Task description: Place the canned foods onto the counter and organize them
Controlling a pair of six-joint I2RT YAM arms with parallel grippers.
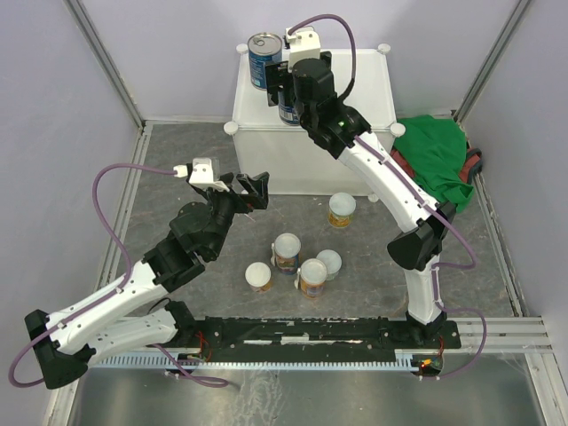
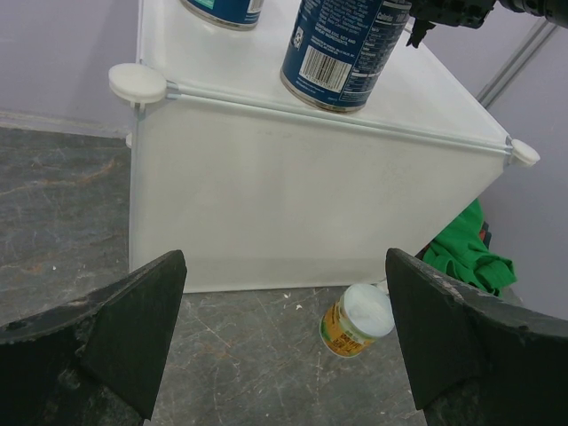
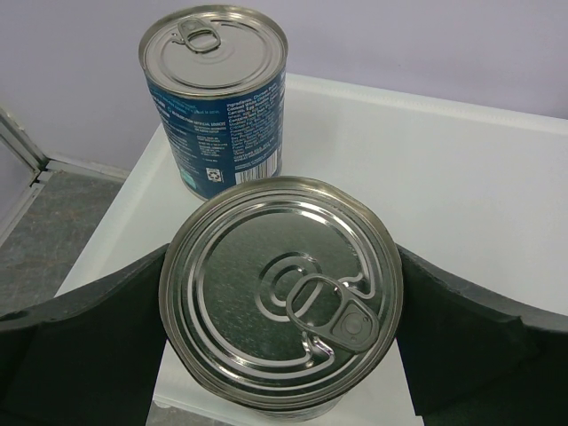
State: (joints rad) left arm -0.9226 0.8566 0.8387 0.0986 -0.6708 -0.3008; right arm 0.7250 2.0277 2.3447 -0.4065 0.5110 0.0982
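The white counter point(image 1: 355, 89) stands at the back. One dark blue can point(image 1: 264, 58) stands on its far left corner. My right gripper point(image 1: 297, 93) is open around a second dark blue can point(image 3: 280, 288), upright at the counter's front left edge; the left wrist view shows this can point(image 2: 342, 49) at or just over the rim. Several yellow-labelled cans stand on the floor: one point(image 1: 342, 210) near the counter, others point(image 1: 287, 251) point(image 1: 312, 276) point(image 1: 259, 277) clustered in the middle. My left gripper point(image 1: 253, 188) is open and empty, high before the counter front point(image 2: 293, 204), with a yellow can point(image 2: 358, 319) ahead on the right.
A green cloth point(image 1: 439, 164) lies crumpled right of the counter, also seen in the left wrist view point(image 2: 461, 253). Purple walls and metal rails enclose the grey floor. The black base rail point(image 1: 311, 333) runs along the near edge.
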